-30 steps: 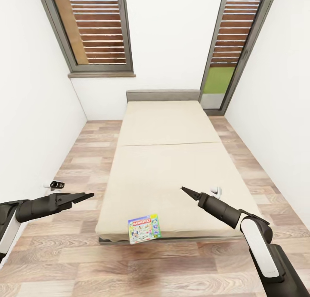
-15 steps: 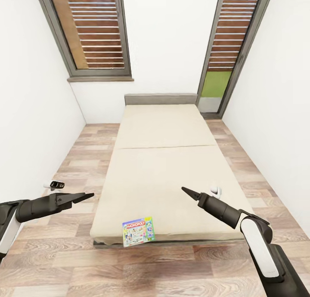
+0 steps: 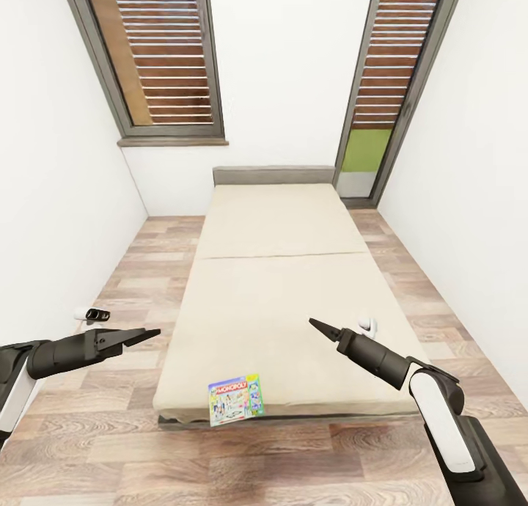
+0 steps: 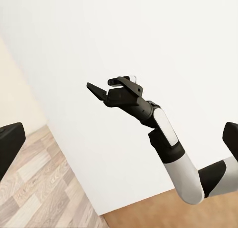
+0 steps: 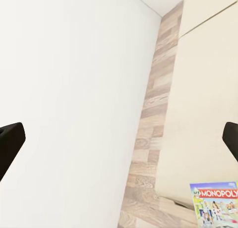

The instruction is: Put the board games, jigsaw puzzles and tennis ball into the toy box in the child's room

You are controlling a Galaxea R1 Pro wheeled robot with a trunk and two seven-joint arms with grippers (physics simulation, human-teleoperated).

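Note:
One board game, a green-and-white Monopoly box [image 3: 235,400], lies flat at the foot edge of the beige bed [image 3: 279,286], slightly overhanging it. It also appears in the right wrist view [image 5: 215,205]. My left gripper [image 3: 149,335] hangs open over the floor to the left of the bed. My right gripper [image 3: 317,325] is open above the bed's right part, up and to the right of the box. Both hold nothing. In the left wrist view the right gripper [image 4: 104,91] stands against the white wall. The table, toy box, jigsaw puzzles and tennis ball are out of view.
White walls close in on both sides, leaving strips of wood-plank floor [image 3: 139,271] along the bed. A shuttered window [image 3: 165,59] and a tall glazed door [image 3: 392,81] are in the far wall. A grey headboard [image 3: 273,174] stands at the far end.
The whole picture has shifted, so the camera moved slightly; the bed and Monopoly box now sit a little further left and lower. Both arms keep the same pose.

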